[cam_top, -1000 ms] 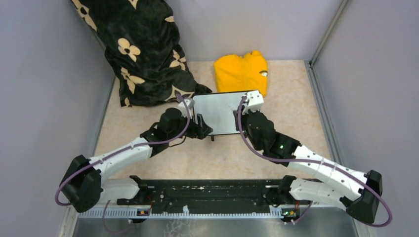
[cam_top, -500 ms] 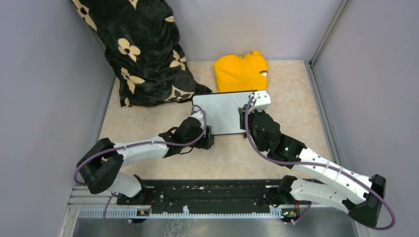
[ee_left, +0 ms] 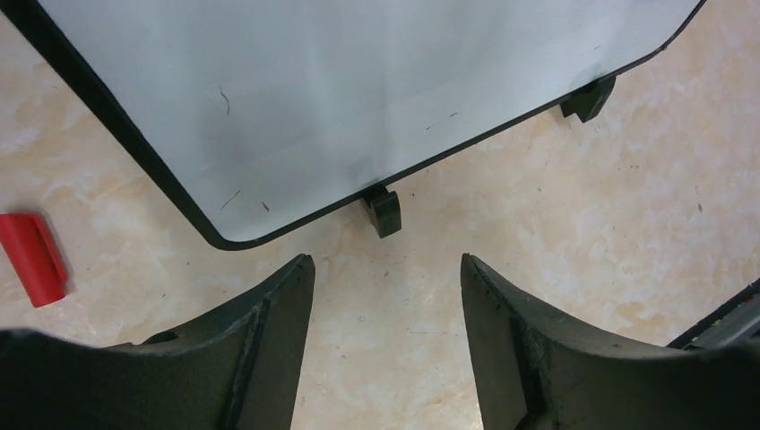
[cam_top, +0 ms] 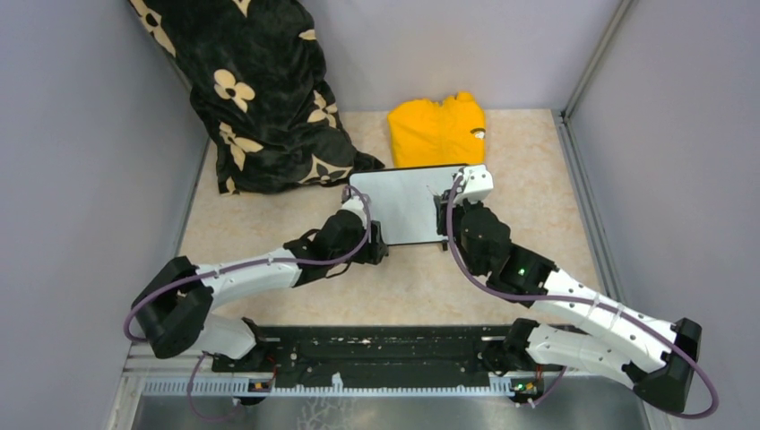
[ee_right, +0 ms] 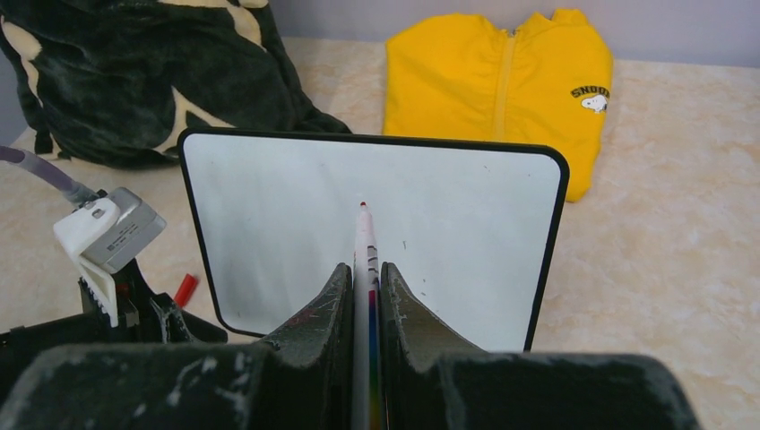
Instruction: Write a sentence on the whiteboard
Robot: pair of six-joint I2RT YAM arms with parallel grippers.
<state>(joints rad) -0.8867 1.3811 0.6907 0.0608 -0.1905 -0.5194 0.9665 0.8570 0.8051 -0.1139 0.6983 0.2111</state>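
Where the table (cam_top: 553, 245) carries everything, I read the scene downward by size.

- **Far left:** the blanket (cam_top: 260, 98) is heaped clear of the work.
- **Mid-table:** the board (cam_top: 403, 202) lies face up, its far edge just before the yellow jacket (cam_top: 437, 132). Its near edge rests on small black feet (ee_left: 384, 210). No writing shows on it yet.
- **Handling the board:** I judge it light, stiff and slick-faced, so it will likely skate on the smooth table under pen pressure. The rim at the near left corner looks the best place to steady it, not the white face.
- **At that corner:** the left gripper (ee_left: 385, 269) hovers just short of the rim, jaws spread with only bare table between them, touching nothing.
- **Over the board:** the right gripper (ee_right: 365, 273) is pressed onto the marker (ee_right: 363, 228), which runs forward between the jaws. Its red tip is uncapped and over the board's middle; whether it touches I cannot tell.
- **Handling the marker:** I judge it thin and smooth, apt to twist in the grip if pushed hard.
- **Left of the board:** the red cap (ee_left: 31, 260) lies loose on the table.

Views compared:

- **Top camera:** it alone shows both arms flanking the board.
- **Left wrist:** it alone shows the feet clearly, and faint scuffs on the face.
- **Right wrist:** it best shows the marker and its tip, which also pokes out past the gripper from above.
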